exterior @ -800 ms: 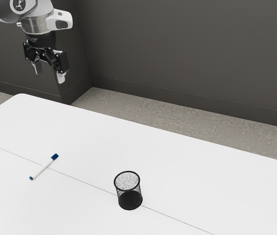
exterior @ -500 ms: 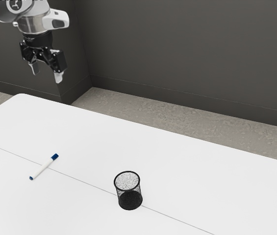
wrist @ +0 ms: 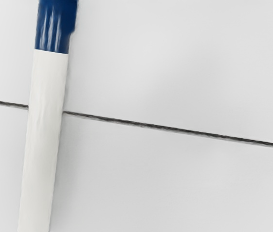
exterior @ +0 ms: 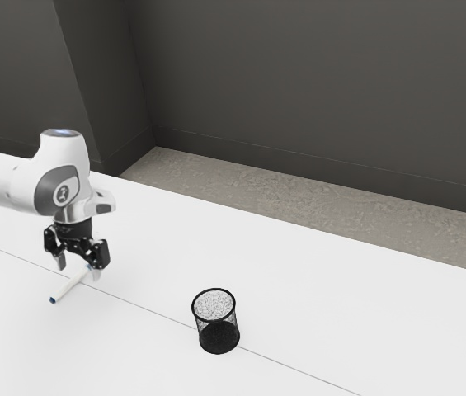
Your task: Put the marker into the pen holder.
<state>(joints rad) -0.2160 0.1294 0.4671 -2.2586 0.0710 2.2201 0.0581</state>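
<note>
The gripper (exterior: 77, 268) is low over the table at the exterior view's left, its two fingers spread wide at the blue-capped end of the marker. The white marker (exterior: 68, 286) lies on the table with its other end clear of the hand; part of its cap is hidden behind the gripper. In the wrist view the marker (wrist: 45, 116) appears close up, white barrel and blue cap. A black mesh pen holder (exterior: 218, 337) stands upright, apart from the gripper, near the exterior view's lower middle.
The white table (exterior: 315, 297) has a thin dark seam running across it, passing under the marker and by the pen holder. Dark wall panels (exterior: 315, 91) and a strip of floor (exterior: 298, 198) lie beyond the table's far edge.
My arm has come down from high above the table's far corner to the marker, the fingers still apart. Marker and pen holder have stayed where they were.
</note>
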